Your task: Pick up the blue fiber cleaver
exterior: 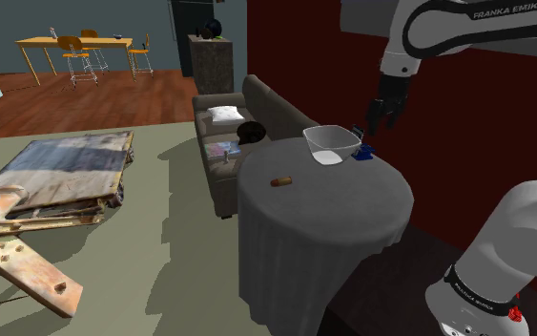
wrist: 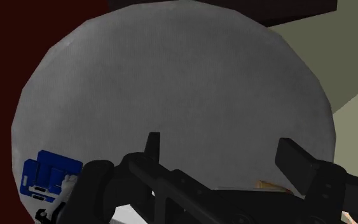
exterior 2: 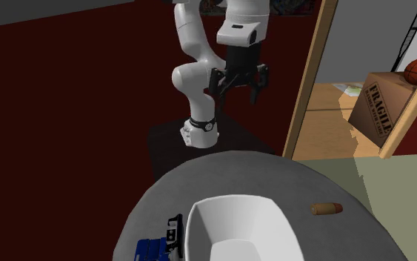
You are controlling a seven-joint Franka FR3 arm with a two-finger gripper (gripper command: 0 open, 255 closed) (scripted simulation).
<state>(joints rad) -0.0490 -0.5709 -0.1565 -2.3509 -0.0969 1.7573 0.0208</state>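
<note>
I have the gripper (exterior: 382, 122) hanging in the air above the round table (exterior: 323, 210), which is draped in a grey cloth. It is up over the table's rim on the arm's side and touches nothing. Its two black fingers (wrist: 153, 143) stand wide apart, and between them I see only bare cloth, so the hand holds nothing. The blue cleaver (wrist: 47, 175) lies flat on the cloth below the hand. It is outside the span of the fingers, well off to the side of one of them and close to the table's edge. From across the table the gripper (exterior 2: 236, 95) again shows spread open and high, with the cleaver (exterior 2: 153, 248) low and off to one side of it. The cleaver sits just beside a white bowl (exterior 2: 229, 215). A black piece lies between bowl and cleaver, and I cannot tell whether it belongs to the cleaver. In the shoulder view the cleaver (exterior: 361, 150) sits under and slightly short of the hand, against the bowl (exterior: 325, 151). A small brown cylinder (exterior: 280, 180) lies beyond the bowl from the hand, well apart from the cleaver.
</note>
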